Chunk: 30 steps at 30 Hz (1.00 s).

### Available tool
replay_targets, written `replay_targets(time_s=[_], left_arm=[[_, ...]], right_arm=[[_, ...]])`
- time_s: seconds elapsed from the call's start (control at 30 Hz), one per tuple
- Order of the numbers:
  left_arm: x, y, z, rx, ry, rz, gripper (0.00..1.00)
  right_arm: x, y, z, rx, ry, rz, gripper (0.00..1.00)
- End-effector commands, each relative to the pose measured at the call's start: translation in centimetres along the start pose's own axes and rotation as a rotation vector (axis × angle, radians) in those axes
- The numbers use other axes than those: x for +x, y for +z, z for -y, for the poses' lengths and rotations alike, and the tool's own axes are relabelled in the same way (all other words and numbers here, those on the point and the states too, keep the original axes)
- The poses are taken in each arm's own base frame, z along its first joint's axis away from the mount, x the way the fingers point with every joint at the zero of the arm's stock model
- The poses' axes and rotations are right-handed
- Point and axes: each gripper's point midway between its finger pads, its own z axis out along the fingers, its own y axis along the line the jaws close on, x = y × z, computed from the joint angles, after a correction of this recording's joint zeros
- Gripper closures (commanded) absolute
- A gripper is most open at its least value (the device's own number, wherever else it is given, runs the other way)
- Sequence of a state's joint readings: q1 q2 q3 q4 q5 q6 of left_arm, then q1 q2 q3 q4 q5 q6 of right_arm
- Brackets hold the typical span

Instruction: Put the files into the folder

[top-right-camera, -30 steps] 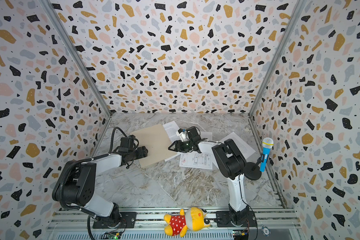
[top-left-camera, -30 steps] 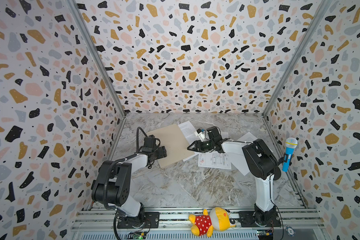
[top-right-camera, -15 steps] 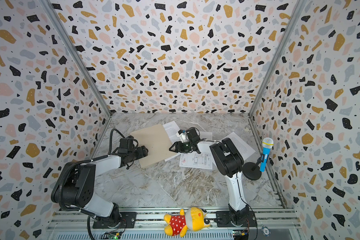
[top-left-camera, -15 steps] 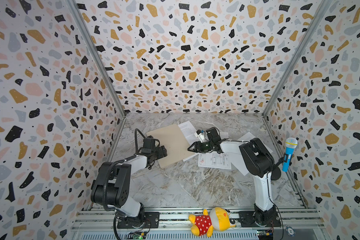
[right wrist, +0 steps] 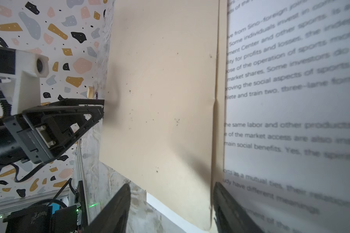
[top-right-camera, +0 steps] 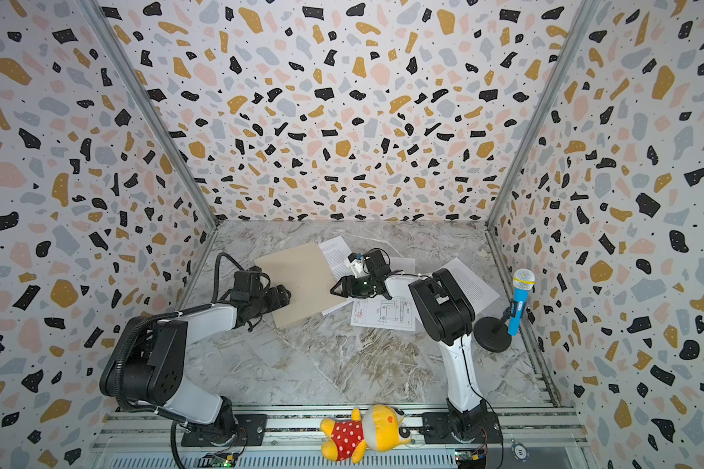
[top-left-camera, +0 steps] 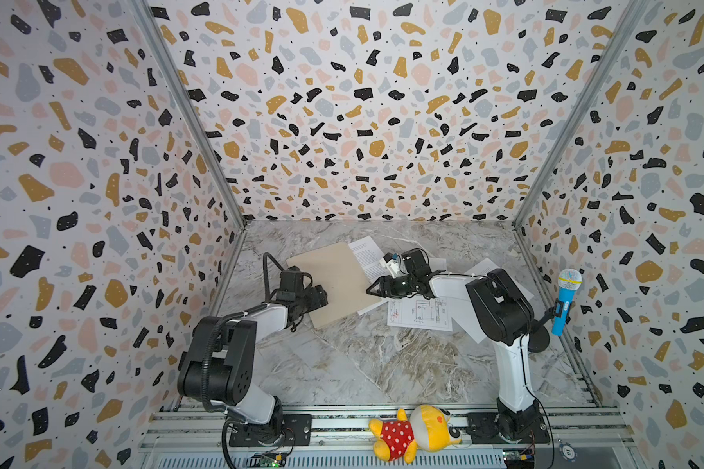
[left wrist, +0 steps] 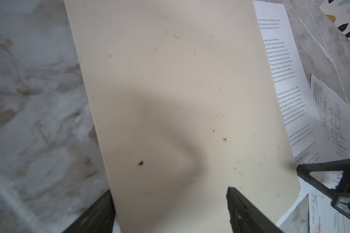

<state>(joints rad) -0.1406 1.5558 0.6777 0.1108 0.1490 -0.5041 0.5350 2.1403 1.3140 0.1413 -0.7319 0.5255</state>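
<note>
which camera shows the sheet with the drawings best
In both top views the drawing sheet lies almost whole, far edge under the right arm. The left wrist view catches only part of it, skewed. The right wrist view misses it.

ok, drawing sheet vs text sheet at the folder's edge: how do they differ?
Print: the drawing sheet carries black line drawings; the text sheet has dense paragraphs.
Cover: the drawing sheet lies in the open beside the folder; the text sheet is partly hidden by it.
Angle: the drawing sheet lies square to the top views; the text sheet is skewed like the folder.
Both are white and lie flat.
</note>
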Motion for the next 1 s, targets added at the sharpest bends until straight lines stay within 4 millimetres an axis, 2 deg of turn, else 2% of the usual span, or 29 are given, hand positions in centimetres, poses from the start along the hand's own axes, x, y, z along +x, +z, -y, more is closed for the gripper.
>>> replay_targets(time_s=[0.0, 0.37, 0.7, 0.97], left_arm=[[-0.2, -0.1, 0.6, 0.032, -0.001, 0.018, 0.15], [-0.1, 0.0, 0.8, 0.056, -0.025, 0.019, 0.15], [0.0, -0.1, 1.0, 0.069, -0.03, 0.026, 0.15], [-0.1, -0.4, 1.1, 0.077, -0.034, 0.036, 0.14]], right_arm=[[0.1, 0.3, -0.2, -0.004, -0.008, -0.021, 0.34], [1.0, 0.3, -0.4, -0.02, 0.018, -0.043, 0.34], [1.0, -0.4, -2.4, -0.112, 0.087, -0.036, 0.35], [1.0, -1.1, -3.1, -0.133, 0.143, -0.032, 0.38]])
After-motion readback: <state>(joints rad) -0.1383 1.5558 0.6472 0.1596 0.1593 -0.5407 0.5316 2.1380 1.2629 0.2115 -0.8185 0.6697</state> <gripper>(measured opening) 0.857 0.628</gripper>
